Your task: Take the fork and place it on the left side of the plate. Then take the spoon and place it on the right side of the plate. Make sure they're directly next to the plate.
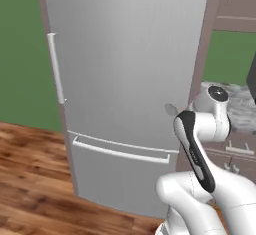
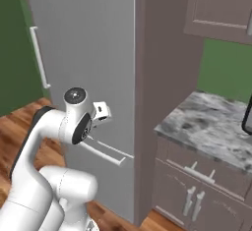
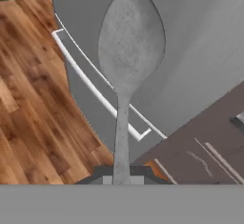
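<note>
While clamped in the hand [image 3: 121, 180], spoon [image 3: 129, 46] straight ahead, bowl foremost.

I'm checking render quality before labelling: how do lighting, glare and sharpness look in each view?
Left base view: flat, even light, fridge without glare, edges slightly soft. Right base view: similar, marbled counter blurry in texture. Hand view: spoon looms large, matte and grainy; wood floor soft, no strong shadows.

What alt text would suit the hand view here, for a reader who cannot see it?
A grey spoon stands up from the hand, which grips its handle, with the bowl at the top. Behind it are a grey fridge with a white drawer handle, a wooden floor and brown cabinets.
</note>
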### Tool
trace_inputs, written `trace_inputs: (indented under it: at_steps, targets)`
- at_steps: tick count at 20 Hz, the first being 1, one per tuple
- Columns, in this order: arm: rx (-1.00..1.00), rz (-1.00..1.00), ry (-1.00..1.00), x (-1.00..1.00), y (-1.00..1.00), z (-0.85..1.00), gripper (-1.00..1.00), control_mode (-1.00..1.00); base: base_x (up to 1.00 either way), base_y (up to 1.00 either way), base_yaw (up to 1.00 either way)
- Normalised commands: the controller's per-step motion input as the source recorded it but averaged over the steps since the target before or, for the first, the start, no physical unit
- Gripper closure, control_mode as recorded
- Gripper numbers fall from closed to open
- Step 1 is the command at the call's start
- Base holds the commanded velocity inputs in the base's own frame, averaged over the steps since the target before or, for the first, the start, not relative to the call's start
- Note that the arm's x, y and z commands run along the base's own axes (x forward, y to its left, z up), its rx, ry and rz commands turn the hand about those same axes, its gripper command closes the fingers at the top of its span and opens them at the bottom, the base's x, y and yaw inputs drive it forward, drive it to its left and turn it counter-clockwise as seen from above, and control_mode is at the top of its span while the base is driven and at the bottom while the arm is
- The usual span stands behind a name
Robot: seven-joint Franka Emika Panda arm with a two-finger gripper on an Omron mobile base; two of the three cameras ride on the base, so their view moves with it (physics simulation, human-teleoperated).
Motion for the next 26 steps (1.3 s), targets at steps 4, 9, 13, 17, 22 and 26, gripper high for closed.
trace_inputs:
  at_steps: [4,9,13,17,22,26]
  targets:
    - [0.00,0.00,0.00,0.00,0.00,0.00,1.00,1.00,-0.35,0.72,0.54]
    - [0.00,0.00,0.00,0.00,0.00,0.00,1.00,1.00,-0.32,0.71,0.55]
    - [0.00,0.00,0.00,0.00,0.00,0.00,1.00,1.00,-0.31,0.71,0.55]
    - [0.00,0.00,0.00,0.00,0.00,0.00,1.00,1.00,-0.26,0.74,0.54]
    - [0.00,0.00,0.00,0.00,0.00,0.00,1.00,1.00,-0.13,0.71,0.53]
    - [0.00,0.00,0.00,0.00,0.00,0.00,1.00,1.00,0.00,0.59,0.52]
